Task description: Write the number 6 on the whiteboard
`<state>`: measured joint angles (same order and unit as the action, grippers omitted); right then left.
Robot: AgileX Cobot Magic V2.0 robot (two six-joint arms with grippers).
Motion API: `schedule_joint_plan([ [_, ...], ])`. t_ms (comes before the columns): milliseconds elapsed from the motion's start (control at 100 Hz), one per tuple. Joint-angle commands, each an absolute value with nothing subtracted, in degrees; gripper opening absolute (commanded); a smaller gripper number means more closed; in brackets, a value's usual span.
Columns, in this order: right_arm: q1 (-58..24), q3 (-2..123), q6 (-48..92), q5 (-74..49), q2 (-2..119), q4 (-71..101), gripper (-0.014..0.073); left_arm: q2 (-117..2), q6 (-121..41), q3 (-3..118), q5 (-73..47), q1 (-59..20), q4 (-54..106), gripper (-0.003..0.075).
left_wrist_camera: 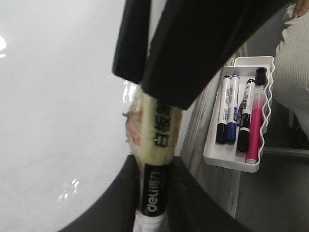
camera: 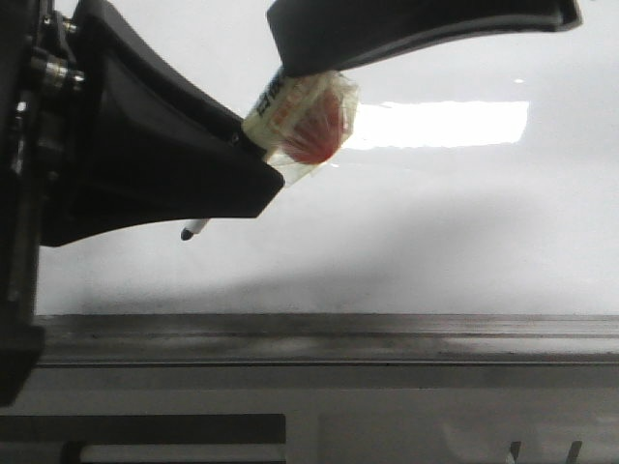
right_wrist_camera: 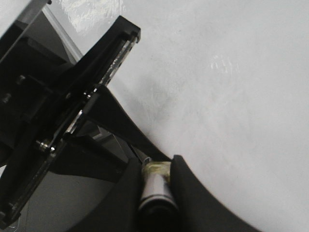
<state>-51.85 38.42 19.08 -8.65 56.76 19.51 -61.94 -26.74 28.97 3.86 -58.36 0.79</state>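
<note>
"deli" in white on the marker's black band

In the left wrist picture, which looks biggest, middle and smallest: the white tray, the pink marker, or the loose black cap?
1. The white plastic wavy-edged tray looks largest; it holds the others.
2. The pink marker comes next, spanning much of the tray.
3. The small black cap looks smallest.

All sit together, so nearness hardly skews this.

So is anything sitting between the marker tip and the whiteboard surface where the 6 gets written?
Nothing visible. The marker points its tip at a bare stretch of the whiteboard, with no object between them. No stroke shows yet, and whether the tip touches the board cannot be told.
</note>
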Motion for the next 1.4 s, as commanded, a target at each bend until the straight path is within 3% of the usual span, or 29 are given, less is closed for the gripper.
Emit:
schedule_joint_plan([
  [0, -51.87, 40.54, 19.69, -4.54, 56.35, 19.88, -0.0069, -61.38, -26.24, 30.87, 8.36, -58.91, 1.34, -0.0019],
  [80, -51.87, 40.54, 19.69, -4.74, 56.35, 19.88, -0.0069, -61.38, -26.24, 30.87, 8.48, -58.91, 1.34, 0.0029],
  [230, -51.77, 40.54, 19.69, -4.85, 56.35, 22.03, -0.0069, -61.27, -26.24, 30.87, 9.47, -58.91, 1.21, 0.0309],
  [330, -51.77, 40.54, 19.69, -4.85, 56.35, 22.74, -0.0069, -60.87, -26.24, 30.87, 9.46, -58.66, 1.21, 0.0398],
  [720, -46.6, 41.74, 19.69, -6.46, 56.23, 28.2, -0.0069, -44.66, -25.71, 30.87, -0.86, -58.04, 4.38, 0.0381],
  [1120, -40.84, 52.57, 19.69, -10.64, 61.75, 26.02, -0.0069, -37.12, -25.6, 30.11, -0.87, -38.65, 13.05, 0.0368],
  [1390, -36.65, 59.43, 19.69, -11.2, 66.33, 23.72, -0.0069, -37.12, -25.6, 30.11, -0.37, -36.61, 13.62, 0.0368],
])
